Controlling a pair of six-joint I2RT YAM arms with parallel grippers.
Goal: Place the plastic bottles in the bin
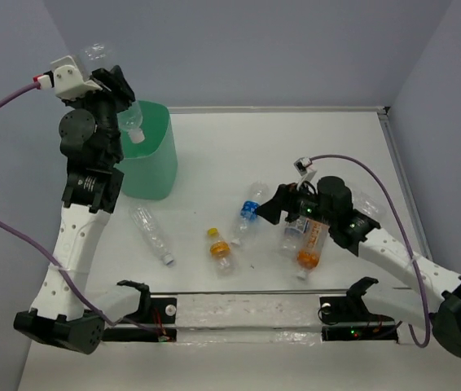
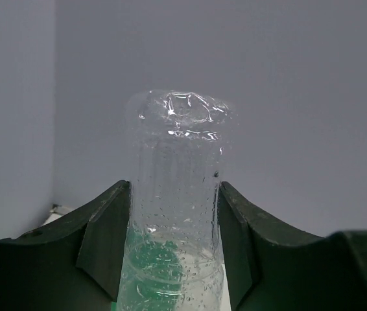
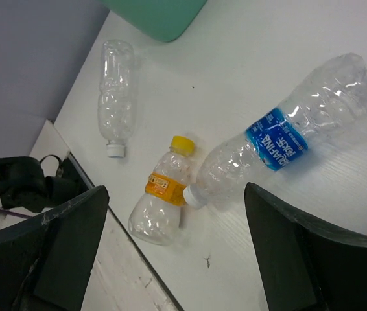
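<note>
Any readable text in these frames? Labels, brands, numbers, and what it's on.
"AQUAFINA": blue label of the blue-labelled bottle, right wrist view; smaller print under it unreadable.
Orange band on the short yellow-capped bottle: too small to read.
Label on the orange-labelled bottle, top view: blurred, unreadable.

Bright, even light; faint soft shadows on the table (image 1: 296, 147). Glare at twelve o'clock on the clear bottle (image 2: 177, 201).

Lab test cell: white table (image 1: 296, 147), plain grey walls (image 1: 279, 49)
</note>
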